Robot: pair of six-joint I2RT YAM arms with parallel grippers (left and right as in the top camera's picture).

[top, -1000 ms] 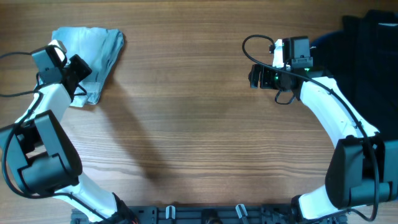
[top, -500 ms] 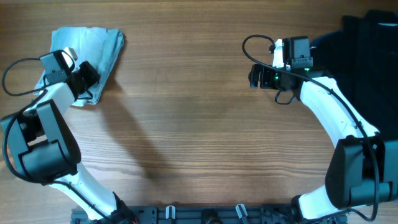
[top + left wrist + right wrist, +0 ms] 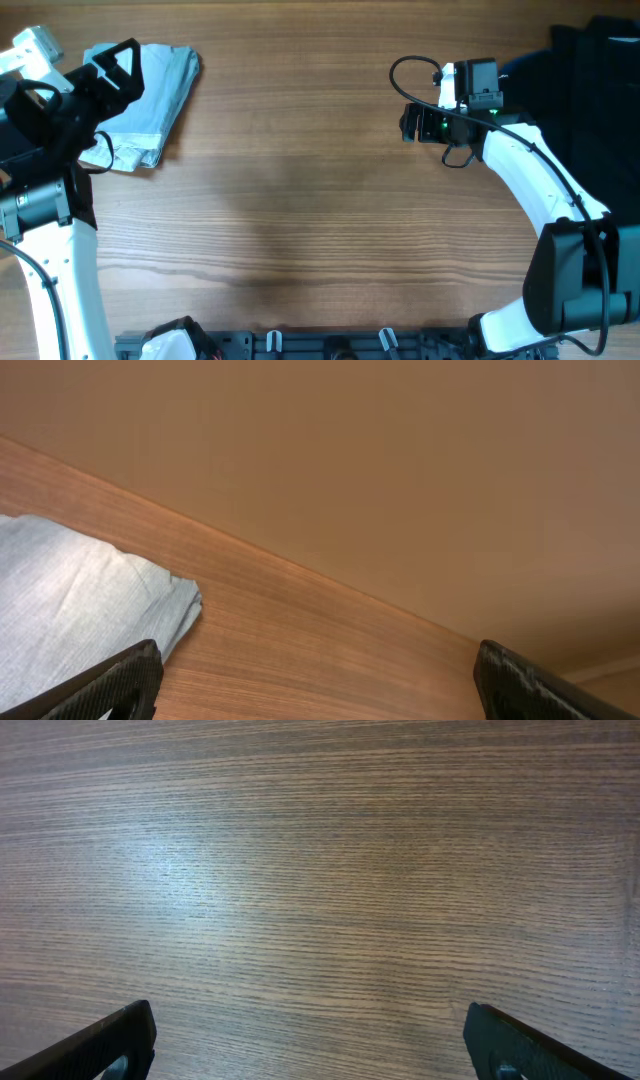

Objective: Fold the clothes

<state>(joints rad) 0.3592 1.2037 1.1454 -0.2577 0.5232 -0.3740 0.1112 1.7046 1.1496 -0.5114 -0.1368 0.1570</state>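
The clothes, light blue denim shorts (image 3: 165,85), lie folded into a compact bundle at the table's far left corner. My left gripper (image 3: 118,85) hangs open over the bundle's left part, raised off it, with nothing between its fingers. In the left wrist view the shorts (image 3: 70,600) show at the left, beyond the left fingertip (image 3: 115,680), and the left gripper (image 3: 315,700) spans bare wood. My right gripper (image 3: 408,122) is open over bare table at the right of centre. The right wrist view shows only wood grain between the spread tips of the right gripper (image 3: 310,1050).
A heap of dark garments (image 3: 600,90) covers the table's far right corner, behind the right arm (image 3: 530,180). The table's far edge (image 3: 330,585) runs just past the shorts. A rail with hooks (image 3: 330,345) lines the near edge.
My left gripper has opened and let go of the shorts. The left arm lifted and swung back toward the left edge. The right arm has not moved.
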